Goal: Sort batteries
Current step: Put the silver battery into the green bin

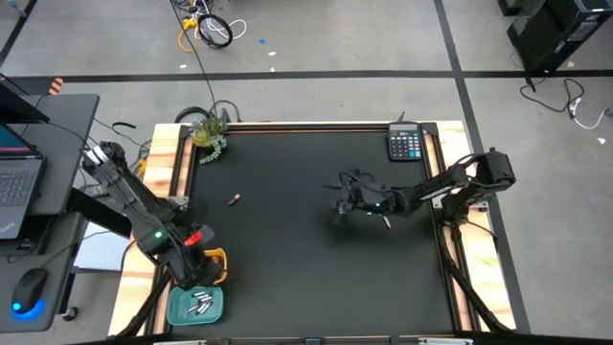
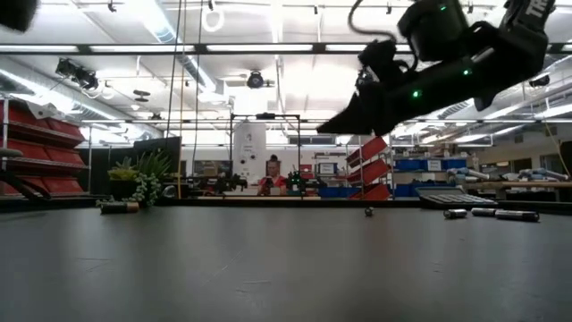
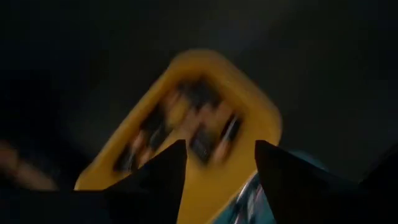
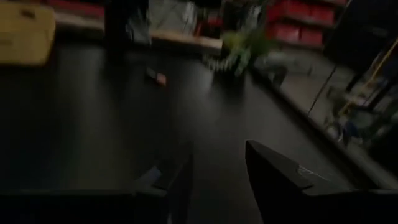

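Right now, table: broad black-topped table (image 1: 306, 259) with pale wooden side rails, seen from straight above.
Left claw: the dark left claw (image 1: 198, 276) hangs over the near-left corner, its two fingers standing apart with nothing between them in its own wrist view (image 3: 219, 171).
Yellow tray: small yellow plastic tray (image 1: 216, 265) right under that claw; in the left wrist view (image 3: 249, 106) it holds several dark batteries with coppery ends (image 3: 202, 127), blurred.
Teal tray: shallow teal plastic tray (image 1: 173, 308) just in front of the yellow one, with a cluster of slim silvery batteries (image 1: 200, 305) lying inside.
Right claw: the dark right claw (image 1: 342, 210) reaches in from the right rail to the middle of the table, raised off the surface in the low view (image 2: 335, 125); its own camera shows the fingers parted and empty (image 4: 217, 180).
Stray dark battery: one dark battery with an orange end (image 1: 233, 199) lies alone on the left half, well apart from both claws; also seen at (image 4: 157, 76).
More batteries: a few silvery ones (image 2: 496, 213) rest on the surface at the low view's right, beside a tiny round piece (image 2: 368, 212).
Calculator: dark button calculator (image 1: 405, 144) at the far-right corner.
Plant: small green potted plant (image 1: 208, 133) at the far-left corner.
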`<state>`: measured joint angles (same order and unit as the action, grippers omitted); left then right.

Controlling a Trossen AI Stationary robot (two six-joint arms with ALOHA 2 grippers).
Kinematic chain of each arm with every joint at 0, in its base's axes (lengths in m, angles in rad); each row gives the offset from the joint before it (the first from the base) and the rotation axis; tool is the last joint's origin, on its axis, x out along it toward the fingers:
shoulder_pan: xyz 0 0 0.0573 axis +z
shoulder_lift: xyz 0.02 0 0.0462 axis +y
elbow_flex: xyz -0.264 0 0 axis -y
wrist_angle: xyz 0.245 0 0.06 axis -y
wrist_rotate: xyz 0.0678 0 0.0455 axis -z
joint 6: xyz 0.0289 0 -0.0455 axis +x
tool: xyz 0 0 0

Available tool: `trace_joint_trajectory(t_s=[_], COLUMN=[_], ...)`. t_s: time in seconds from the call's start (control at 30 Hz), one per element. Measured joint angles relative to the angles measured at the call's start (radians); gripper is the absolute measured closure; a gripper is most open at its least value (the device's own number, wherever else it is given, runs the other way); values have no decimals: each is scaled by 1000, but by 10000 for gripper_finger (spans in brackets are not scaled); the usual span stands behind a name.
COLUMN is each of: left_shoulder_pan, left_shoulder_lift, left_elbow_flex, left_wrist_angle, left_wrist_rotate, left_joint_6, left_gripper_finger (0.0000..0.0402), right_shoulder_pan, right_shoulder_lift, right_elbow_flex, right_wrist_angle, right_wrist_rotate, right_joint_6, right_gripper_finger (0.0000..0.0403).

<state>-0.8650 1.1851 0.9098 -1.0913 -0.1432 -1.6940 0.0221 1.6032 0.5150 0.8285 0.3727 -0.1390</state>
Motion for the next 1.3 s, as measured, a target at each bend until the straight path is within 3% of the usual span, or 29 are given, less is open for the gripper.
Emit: trace_joint_trajectory(t_s=[0.23,0.33,0.43,0.63,0.87,1.07,1.3], left_shoulder_pan=[138,191,244,316,371,386,424], left_shoulder_lift=[-1,-1,7,17,33,69,114], left_elbow_flex=[47,43,35,35,34,34,34], left_wrist_angle=[29,82,150,236,245,275,325], left_wrist_rotate=[-432,-645,-781,-885,-911,-945,-959], left_joint_6=[347,531,704,899,906,925,992], left_gripper_finger=[200,200,200,200,199,199,199], right_shoulder_pan=[41,76,117,266,459,591,664], right_shoulder_lift=[-31,-82,-151,-272,-367,-333,-289], right_elbow_flex=[102,123,119,67,19,14,14], right_wrist_angle=[-414,-610,-786,-1081,-1252,-1448,-1589], right_wrist_rotate=[-1,20,26,130,258,265,250], right_joint_6=[75,169,319,680,1106,1427,1639], right_gripper_finger=[253,252,252,252,251,251,251])
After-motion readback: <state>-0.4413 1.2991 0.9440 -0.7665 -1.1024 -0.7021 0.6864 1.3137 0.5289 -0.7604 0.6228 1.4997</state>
